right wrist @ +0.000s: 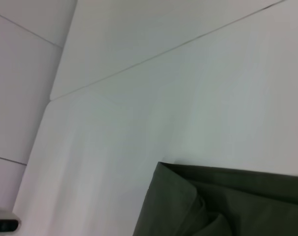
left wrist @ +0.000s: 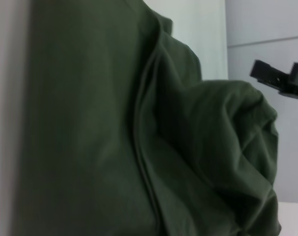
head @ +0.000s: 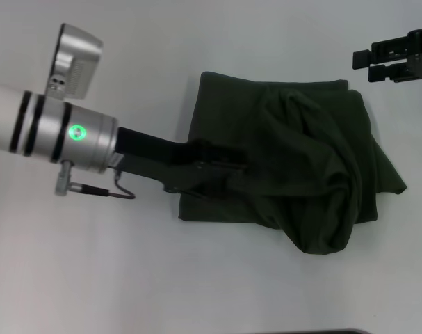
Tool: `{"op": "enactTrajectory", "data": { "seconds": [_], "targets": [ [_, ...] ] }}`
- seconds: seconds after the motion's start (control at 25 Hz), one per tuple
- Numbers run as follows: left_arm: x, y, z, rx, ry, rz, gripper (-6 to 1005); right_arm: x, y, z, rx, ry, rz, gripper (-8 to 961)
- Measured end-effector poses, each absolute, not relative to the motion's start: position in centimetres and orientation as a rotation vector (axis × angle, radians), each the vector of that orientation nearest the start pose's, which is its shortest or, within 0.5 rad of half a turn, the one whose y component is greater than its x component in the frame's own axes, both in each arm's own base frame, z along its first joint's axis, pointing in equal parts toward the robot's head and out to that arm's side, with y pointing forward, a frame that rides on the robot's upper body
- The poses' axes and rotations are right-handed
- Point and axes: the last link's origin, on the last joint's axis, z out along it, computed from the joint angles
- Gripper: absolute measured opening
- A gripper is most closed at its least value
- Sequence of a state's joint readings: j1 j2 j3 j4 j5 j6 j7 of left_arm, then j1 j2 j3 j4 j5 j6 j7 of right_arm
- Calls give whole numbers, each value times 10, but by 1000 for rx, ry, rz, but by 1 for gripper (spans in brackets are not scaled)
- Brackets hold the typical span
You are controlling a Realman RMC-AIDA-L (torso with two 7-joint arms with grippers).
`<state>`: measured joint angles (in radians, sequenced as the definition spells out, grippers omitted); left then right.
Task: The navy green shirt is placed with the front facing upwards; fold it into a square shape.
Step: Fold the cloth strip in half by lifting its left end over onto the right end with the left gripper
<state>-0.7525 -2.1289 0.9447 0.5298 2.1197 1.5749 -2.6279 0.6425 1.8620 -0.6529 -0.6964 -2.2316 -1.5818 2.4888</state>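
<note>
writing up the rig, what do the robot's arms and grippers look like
The left arm is a silver cylinder with black bands, a glowing green ring light, a thin black cable and a silver camera box. Its left gripper is black, as is the blocky right gripper.

The left arm reaches in from the left, its silver wrist showing a lit green ring, and the left gripper (head: 221, 165) lies low over the left half of the navy green shirt (head: 301, 146), fingers against the cloth. The right gripper (head: 395, 57) hangs off the shirt's far right corner, apart from it, its black fingers pointing left with a gap between them.
</note>
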Motion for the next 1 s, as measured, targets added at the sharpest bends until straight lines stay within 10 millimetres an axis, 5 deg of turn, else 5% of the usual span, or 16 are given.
{"op": "enactTrajectory", "data": {
  "seconds": [0.36, 1.0],
  "targets": [
    [-169, 330, -98, -2563, -2263, -216, 930, 281, 371, 87, -2238, 1861, 446, 650],
    [-144, 340, -98, -2612, -2231, -423, 928, 285, 370, 87, -2222, 1862, 452, 650]
  ]
}}
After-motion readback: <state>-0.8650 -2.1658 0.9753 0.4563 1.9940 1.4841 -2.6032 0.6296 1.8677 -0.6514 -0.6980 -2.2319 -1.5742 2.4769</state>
